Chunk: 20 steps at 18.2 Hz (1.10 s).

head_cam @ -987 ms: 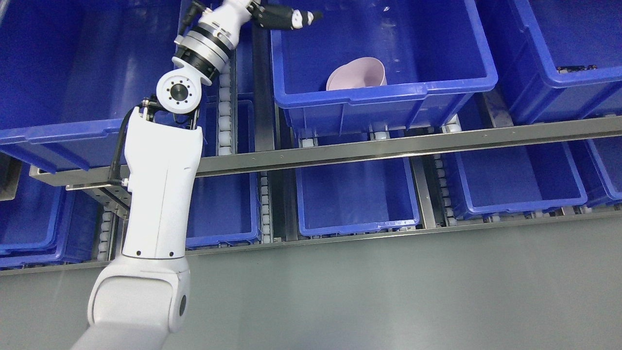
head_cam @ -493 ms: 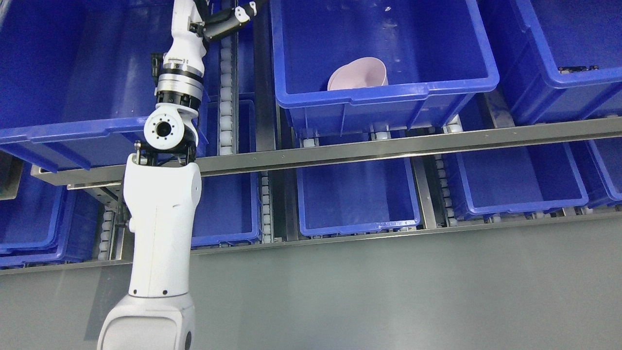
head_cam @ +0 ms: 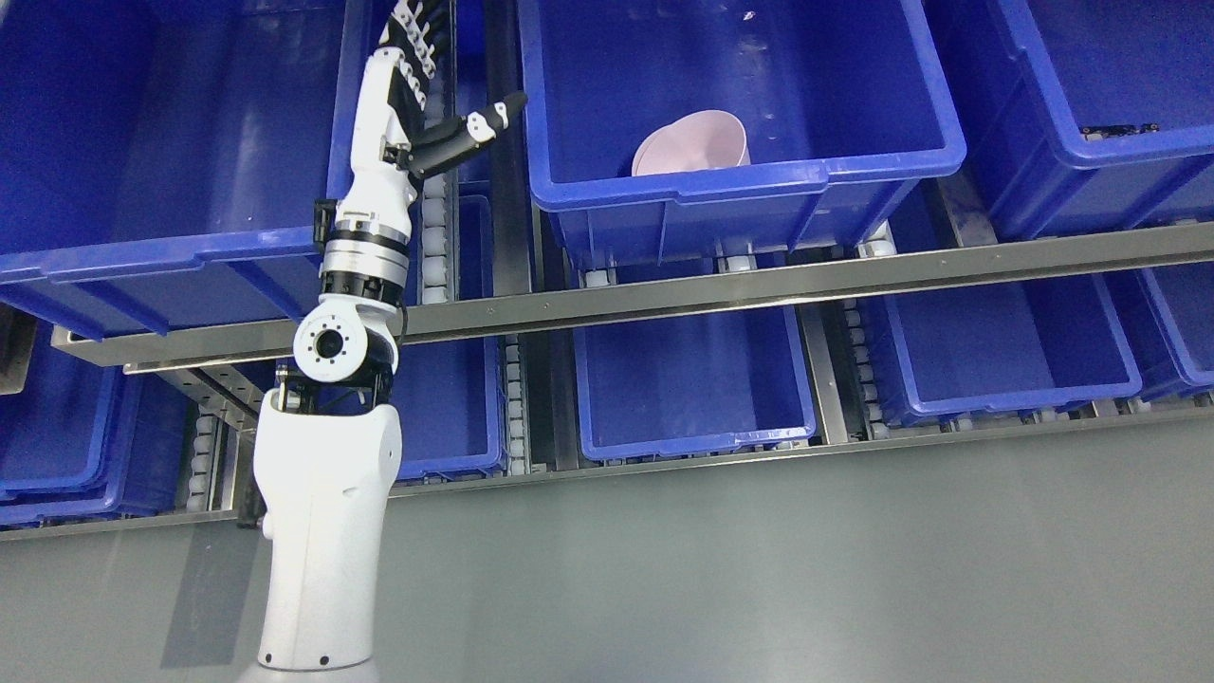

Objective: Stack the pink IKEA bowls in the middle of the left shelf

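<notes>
Bowls (head_cam: 690,144): pink, tilted on edge in the upper middle bin (head_cam: 749,180), against its front wall; count in the stack unclear.
Near to far: left arm rises from the bottom edge; left hand (head_cam: 417,104) is empty, fingers (head_cam: 410,38) straight, thumb splayed, over the gap left of the bin, apart from the bowls. Judged light, rigid, smooth and likely slippery plastic; best taken by pinching the raised rim, thumb inside. Right hand unseen.

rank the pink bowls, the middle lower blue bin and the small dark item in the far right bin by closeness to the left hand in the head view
1. Pink bowls, upper middle bin, right of the left hand.
2. Middle lower blue bin, below.
3. Small dark item, far right bin.
</notes>
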Tool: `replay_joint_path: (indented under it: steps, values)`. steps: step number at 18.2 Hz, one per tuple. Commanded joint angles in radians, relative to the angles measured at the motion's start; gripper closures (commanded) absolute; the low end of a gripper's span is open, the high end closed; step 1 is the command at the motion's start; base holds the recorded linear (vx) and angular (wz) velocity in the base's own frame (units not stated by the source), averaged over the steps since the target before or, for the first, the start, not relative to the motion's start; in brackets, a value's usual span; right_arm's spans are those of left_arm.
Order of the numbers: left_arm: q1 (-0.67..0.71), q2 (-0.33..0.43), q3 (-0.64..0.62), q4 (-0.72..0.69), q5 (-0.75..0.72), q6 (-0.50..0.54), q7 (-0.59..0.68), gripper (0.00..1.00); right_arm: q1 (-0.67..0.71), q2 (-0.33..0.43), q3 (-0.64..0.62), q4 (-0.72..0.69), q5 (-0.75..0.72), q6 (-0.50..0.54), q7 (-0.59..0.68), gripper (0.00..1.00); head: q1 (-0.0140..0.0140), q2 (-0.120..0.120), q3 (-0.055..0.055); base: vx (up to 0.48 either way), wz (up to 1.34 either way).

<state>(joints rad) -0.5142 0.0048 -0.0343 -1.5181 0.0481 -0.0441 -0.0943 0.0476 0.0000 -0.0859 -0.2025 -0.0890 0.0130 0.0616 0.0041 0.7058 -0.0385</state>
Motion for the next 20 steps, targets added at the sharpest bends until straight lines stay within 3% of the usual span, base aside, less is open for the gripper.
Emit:
replay_joint_path:
  steps: [1, 20]
  values:
    - [0.091, 0.013, -0.036, -0.131, 0.010, -0.007, -0.001, 0.00, 0.000, -0.017, 0.000, 0.000, 0.000, -0.001, 0.000, 0.00, 0.0000, 0.000, 0.000, 0.000, 0.00]
    - [0.105, 0.013, -0.088, -0.174, 0.010, -0.005, -0.002, 0.00, 0.000, -0.017, 0.000, 0.000, 0.000, -0.001, 0.000, 0.00, 0.0000, 0.000, 0.000, 0.000, 0.00]
